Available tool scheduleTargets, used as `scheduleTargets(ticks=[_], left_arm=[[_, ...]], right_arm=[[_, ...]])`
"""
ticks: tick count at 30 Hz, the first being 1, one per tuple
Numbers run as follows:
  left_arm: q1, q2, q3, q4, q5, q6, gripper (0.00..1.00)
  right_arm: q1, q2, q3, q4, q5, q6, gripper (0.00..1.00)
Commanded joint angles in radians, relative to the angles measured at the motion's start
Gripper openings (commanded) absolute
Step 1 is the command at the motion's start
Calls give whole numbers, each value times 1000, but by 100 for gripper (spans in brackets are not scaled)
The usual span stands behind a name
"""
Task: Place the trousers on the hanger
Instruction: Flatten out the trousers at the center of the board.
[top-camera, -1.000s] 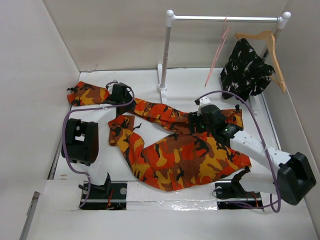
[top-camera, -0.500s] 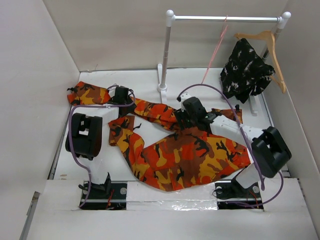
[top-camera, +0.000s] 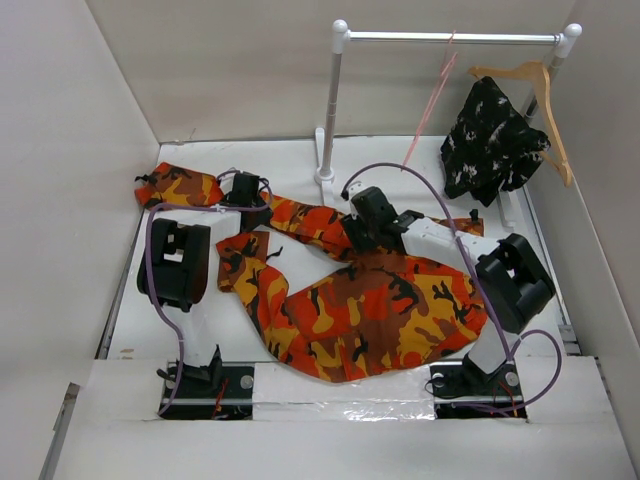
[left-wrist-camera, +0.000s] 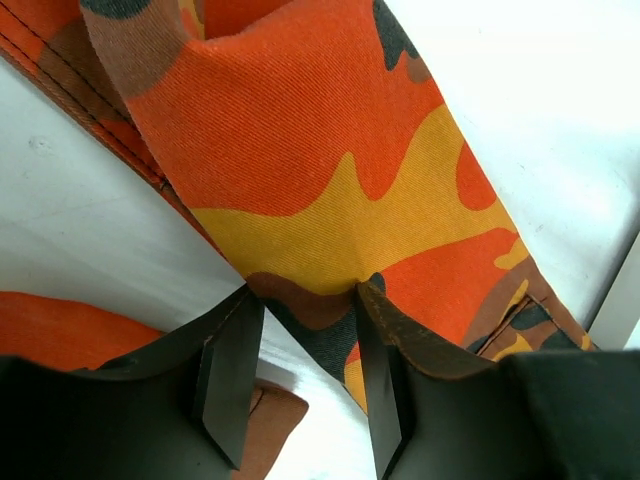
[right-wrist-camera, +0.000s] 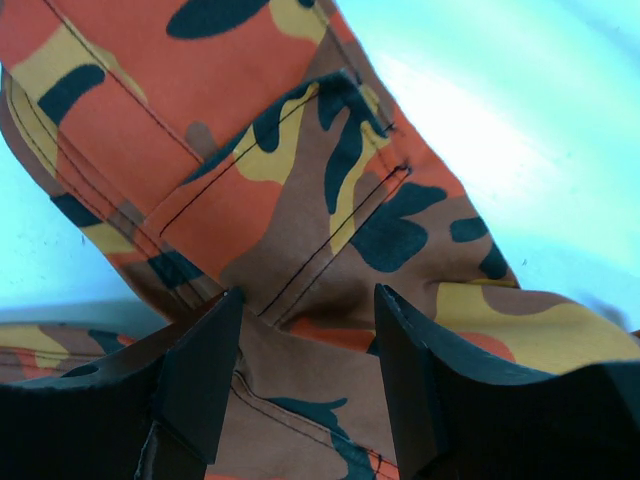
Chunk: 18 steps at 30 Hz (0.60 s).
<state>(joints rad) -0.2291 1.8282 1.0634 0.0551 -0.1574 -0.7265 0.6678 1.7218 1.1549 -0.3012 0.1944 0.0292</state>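
Nothing is being hung yet: the trousers (top-camera: 370, 310) are being kept spread on the desk (top-camera: 290, 165), the hanger (top-camera: 432, 100) up on the rail (top-camera: 480, 37). The left claw (left-wrist-camera: 305, 295) and right claw (right-wrist-camera: 310, 295) are being held apart astride cloth, with nothing clamped.

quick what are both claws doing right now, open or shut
left claw: open, cloth of the trousers between its jaws
right claw: open, over the trousers

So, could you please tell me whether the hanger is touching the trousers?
Apart. The top view shows the hanger hanging from the rail, with table visible between its lower end and the trousers lying below.
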Motion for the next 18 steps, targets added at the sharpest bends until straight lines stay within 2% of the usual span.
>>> scheduleTargets(ticks=[1, 3, 6, 7, 9, 11, 13, 14, 16, 18], left_arm=[[-1, -6, 21, 51, 5, -16, 36], [-1, -12, 20, 52, 9, -16, 36], [-1, -24, 24, 49, 10, -17, 34], [-1, -27, 26, 49, 10, -17, 31], [-1, -33, 26, 51, 9, -17, 24], [-1, -30, 35, 46, 13, -16, 23], [-1, -29, 44, 22, 13, -16, 26], [-1, -32, 44, 17, 12, -16, 31], [-1, -40, 40, 20, 10, -13, 35], [-1, -43, 41, 22, 16, -14, 39]], right_arm=[[-17, -17, 34, 5, 11, -12, 49], [-17, -24, 35, 8, 14, -8, 47], [-28, -28, 37, 22, 25, 3, 25], [-39, -27, 40, 20, 23, 3, 22], [-48, -25, 46, 20, 31, 11, 9], [-48, -34, 42, 19, 28, 14, 4], [-48, -50, 35, 19, 30, 15, 7], [-48, -74, 31, 20, 31, 15, 16], [-48, -106, 8, 33, 33, 17, 18], [-60, -143, 6, 34, -5, 11, 32]])
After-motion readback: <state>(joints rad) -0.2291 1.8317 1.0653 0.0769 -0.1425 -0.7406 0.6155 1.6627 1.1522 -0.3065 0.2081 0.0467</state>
